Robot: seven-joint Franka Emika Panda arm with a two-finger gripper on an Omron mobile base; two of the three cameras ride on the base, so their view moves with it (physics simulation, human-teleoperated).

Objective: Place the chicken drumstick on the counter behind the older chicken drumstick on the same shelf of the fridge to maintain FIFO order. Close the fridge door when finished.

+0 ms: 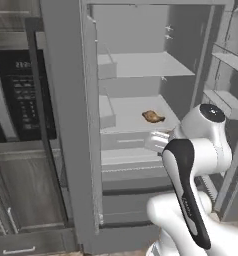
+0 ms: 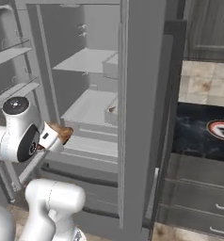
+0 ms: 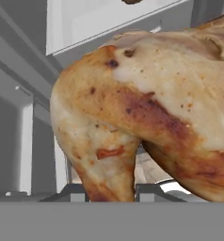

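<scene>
My gripper is shut on the golden-brown chicken drumstick, which looms large in the hand view. In the right base view the held drumstick hangs just in front of the open fridge, level with its middle shelf. The older drumstick lies on that white shelf, toward its right front, and peeks in at the hand view's top edge. My hand sits below and in front of the shelf's edge. The black marble counter is to the fridge's right.
Both fridge doors stand open: one grey door on the left, and a door with bins on the right, close to my arm. A black wall oven sits left of the fridge. A round plate rests on the counter.
</scene>
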